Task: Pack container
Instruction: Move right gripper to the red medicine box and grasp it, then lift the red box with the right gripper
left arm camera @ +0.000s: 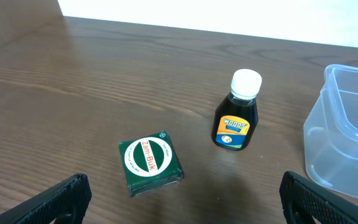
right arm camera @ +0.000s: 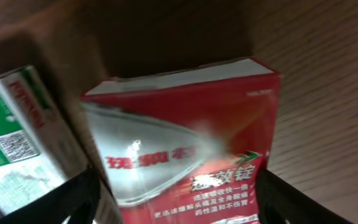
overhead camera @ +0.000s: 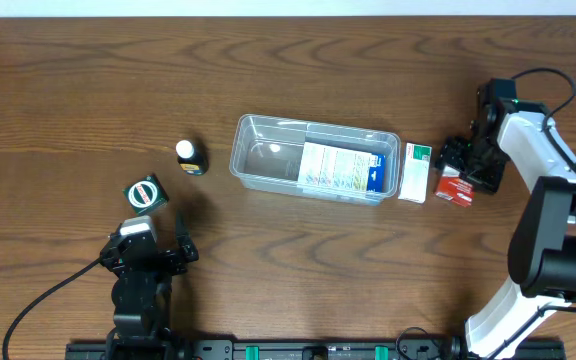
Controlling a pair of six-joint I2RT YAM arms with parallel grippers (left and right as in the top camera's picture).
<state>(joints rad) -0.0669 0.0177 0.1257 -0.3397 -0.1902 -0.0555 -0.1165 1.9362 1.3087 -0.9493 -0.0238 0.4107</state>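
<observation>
The clear plastic container [overhead camera: 258,158] sits mid-table with a white-and-blue box [overhead camera: 343,168] lying inside it; its corner shows in the left wrist view [left arm camera: 344,137]. My right gripper [overhead camera: 468,168] is to its right, jaws closed against both sides of a red box [overhead camera: 455,190], [right arm camera: 191,143]. A green-and-white box [overhead camera: 415,171], [right arm camera: 11,137] lies between the red box and the container. A small dark bottle with a white cap [overhead camera: 190,156], [left arm camera: 236,118] and a green square box [overhead camera: 145,194], [left arm camera: 150,163] are left of the container. My left gripper [overhead camera: 146,255], [left arm camera: 182,205] is open and empty, just short of the green box.
The table is dark wood [overhead camera: 88,90]. The right arm's white links [overhead camera: 538,150] reach in from the right edge, with a black cable above them. A cable trails from the left arm at the front left [overhead camera: 48,300].
</observation>
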